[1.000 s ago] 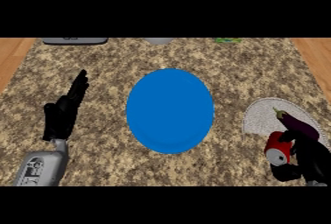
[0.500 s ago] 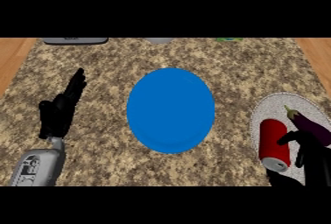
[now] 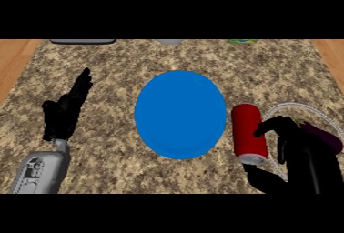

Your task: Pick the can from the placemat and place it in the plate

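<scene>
Holding the can (image 3: 249,133) in the right hand (image 3: 295,154) at the lower right of the head view, fingers and thumb curled round it from the right side. Can is red with a silver end, lying lengthwise, silver end pointing toward the near edge, red end pointing away. It sits just beside the right rim of the plate (image 3: 180,113), very close to it; cannot tell if the two touch, and cannot tell whether the can rests on the counter (image 3: 269,68) or is lifted off it. Can is not in the plate

Plate is blue, round, in the middle of the speckled stone counter, nothing on it

Placemat (image 3: 316,113) is pale, only its curved edge shows, behind and right of the right hand, mostly covered by the hand and forearm. A dark purple thing (image 3: 321,136) shows at the far right by the wrist, partly hidden, it is an eggplant

Left hand (image 3: 66,111) is at the left of the view, well apart from the plate, fingers straight and pointing up and away, holding nothing, resting. Grey forearm (image 3: 42,170) comes in below it from the lower edge

Wood surface (image 3: 15,63) shows at both sides past the counter. A dark grey object (image 3: 82,41), a pale grey one (image 3: 170,41) and a green one (image 3: 242,41) are cut off at the far edge, cannot tell what they are
</scene>
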{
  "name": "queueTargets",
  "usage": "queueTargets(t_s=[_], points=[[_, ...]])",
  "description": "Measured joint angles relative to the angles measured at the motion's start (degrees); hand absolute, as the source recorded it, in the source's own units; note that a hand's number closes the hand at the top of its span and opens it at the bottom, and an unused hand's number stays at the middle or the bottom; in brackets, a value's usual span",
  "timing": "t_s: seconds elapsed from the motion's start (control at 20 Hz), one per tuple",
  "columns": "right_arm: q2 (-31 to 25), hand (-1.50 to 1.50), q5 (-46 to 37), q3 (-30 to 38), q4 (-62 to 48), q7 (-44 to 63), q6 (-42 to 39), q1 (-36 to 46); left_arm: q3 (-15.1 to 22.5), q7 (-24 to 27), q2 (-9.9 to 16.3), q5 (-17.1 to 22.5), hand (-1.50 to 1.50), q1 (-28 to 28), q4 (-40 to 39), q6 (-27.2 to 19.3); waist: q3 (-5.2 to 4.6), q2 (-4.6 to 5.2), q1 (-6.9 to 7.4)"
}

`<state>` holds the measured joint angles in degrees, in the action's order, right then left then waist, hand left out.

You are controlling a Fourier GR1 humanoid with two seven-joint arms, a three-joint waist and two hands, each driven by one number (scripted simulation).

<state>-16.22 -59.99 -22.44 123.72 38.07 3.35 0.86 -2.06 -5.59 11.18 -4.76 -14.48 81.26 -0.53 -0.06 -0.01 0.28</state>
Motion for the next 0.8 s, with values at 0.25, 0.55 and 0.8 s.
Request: queueTargets(t_s=[0.25, 0.55, 0.8], points=[[7.90, 1.50, 0.29, -1.43, -10.78, 1.54, -1.15, 10.27, 0.39, -0.37, -0.71, -0.57, 0.00, 0.24, 0.60, -0.27, 0.02, 0.07, 0.31], [14.22, 1.50, 1.79, -1.21, -27.94, 0.43, 3.37, 21.31, -0.26, 0.59, -0.74, -0.92, 0.00, -0.97, -1.11, -0.13, 0.03, 0.17, 0.40], [15.61, 1.50, 0.88, -2.83, -44.27, 2.19, 6.65, 29.11, 0.03, 1.21, -1.07, -1.30, 0.00, -1.43, -1.82, 0.04, 0.04, 0.32, 0.94]])
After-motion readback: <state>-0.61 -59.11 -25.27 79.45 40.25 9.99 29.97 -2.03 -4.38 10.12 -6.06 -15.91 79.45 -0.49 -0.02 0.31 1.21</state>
